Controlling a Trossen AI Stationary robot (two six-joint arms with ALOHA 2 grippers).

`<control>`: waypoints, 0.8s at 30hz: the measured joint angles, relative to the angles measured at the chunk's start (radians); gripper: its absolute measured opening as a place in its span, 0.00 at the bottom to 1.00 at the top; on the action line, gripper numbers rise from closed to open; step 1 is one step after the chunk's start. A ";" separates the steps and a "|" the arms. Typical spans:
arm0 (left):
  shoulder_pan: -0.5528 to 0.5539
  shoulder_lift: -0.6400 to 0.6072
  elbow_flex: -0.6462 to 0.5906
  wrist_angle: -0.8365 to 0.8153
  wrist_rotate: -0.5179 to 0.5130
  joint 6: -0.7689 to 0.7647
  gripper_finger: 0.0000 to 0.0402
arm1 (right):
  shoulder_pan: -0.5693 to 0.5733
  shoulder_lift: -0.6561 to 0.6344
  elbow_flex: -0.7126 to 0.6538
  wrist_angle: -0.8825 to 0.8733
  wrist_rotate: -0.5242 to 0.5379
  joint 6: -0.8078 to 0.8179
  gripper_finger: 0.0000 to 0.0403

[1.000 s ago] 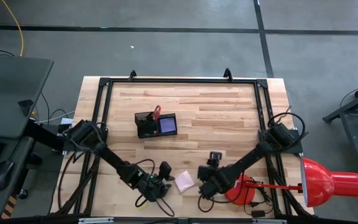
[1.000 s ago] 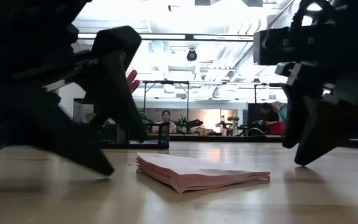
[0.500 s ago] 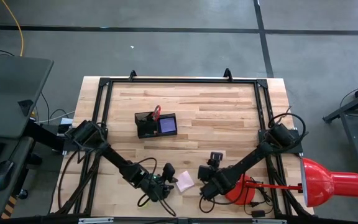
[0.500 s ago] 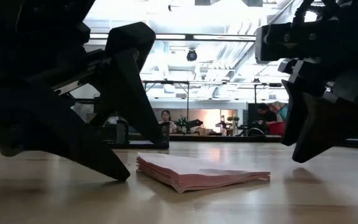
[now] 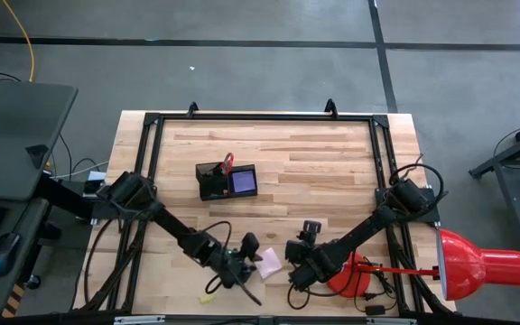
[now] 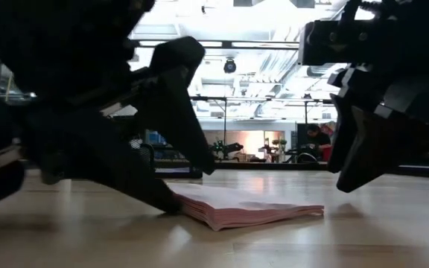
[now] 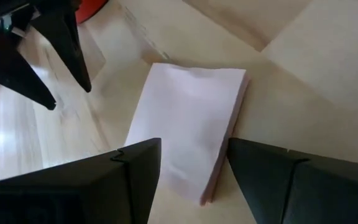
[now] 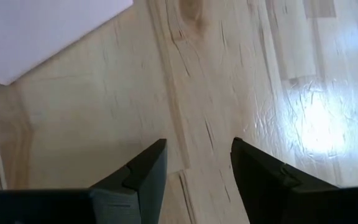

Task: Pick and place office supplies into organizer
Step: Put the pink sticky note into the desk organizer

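Across centre of high view we note wooden table [image 5: 314, 171]. Lower right of frame: red lamp [image 5: 481, 268]. Upper centre of table: black organizer [image 5: 227, 181], red-handled scissors [image 5: 227, 162] standing in it, blue-purple note pad [image 5: 243, 181] in right compartment. Lower centre: left gripper [image 5: 248, 268], fingers parted, straddling corner of pink note pad [image 7: 191, 130] lying flat on table. Right gripper [image 5: 297, 264] just right of pad, fingers apart, holding nothing. Small yellow piece [image 5: 208, 297] near bottom edge.
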 joint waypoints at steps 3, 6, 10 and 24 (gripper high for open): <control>0.023 0.000 0.000 0.005 0.044 -0.009 0.45 | 0.000 0.000 0.000 0.000 0.000 -0.002 0.42; 0.044 0.000 0.000 0.001 0.100 -0.043 0.42 | 0.001 0.000 0.000 0.002 0.000 -0.002 0.42; 0.092 -0.003 0.000 -0.028 0.267 -0.093 0.24 | 0.002 0.000 0.000 0.003 0.001 -0.005 0.42; 0.059 -0.044 -0.005 -0.066 0.143 -0.225 0.00 | 0.002 0.000 0.000 0.006 0.027 -0.005 0.42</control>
